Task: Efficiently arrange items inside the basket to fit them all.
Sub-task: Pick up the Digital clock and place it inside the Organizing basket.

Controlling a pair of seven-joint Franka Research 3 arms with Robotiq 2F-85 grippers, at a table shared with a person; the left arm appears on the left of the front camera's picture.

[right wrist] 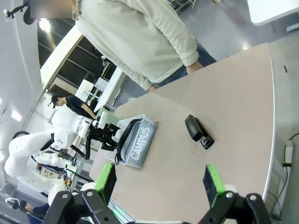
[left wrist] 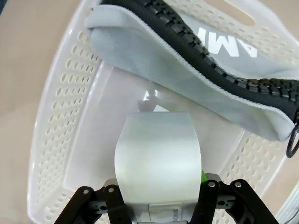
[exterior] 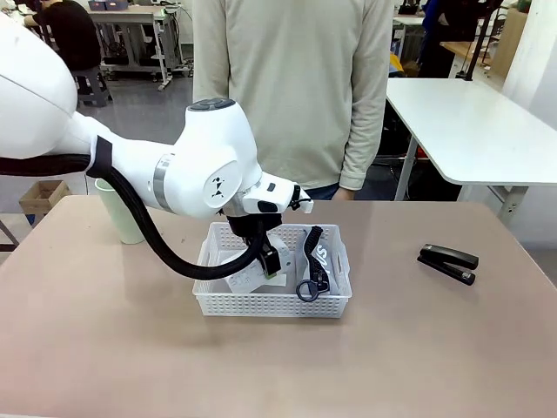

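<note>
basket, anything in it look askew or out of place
The grey pouch is propped on its edge in the basket, zip up, not lying flat. The stapler and green cup are out on the table.

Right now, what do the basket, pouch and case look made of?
Basket: white moulded plastic, slightly glossy, regular lattice holes. Pouch: grey matte fabric, stitched edge; black zip teeth, probably plastic. Case: smooth white hard shell, likely plastic, soft satin sheen.

Left wrist camera close above basket (left wrist: 56,140); others distant.
</note>
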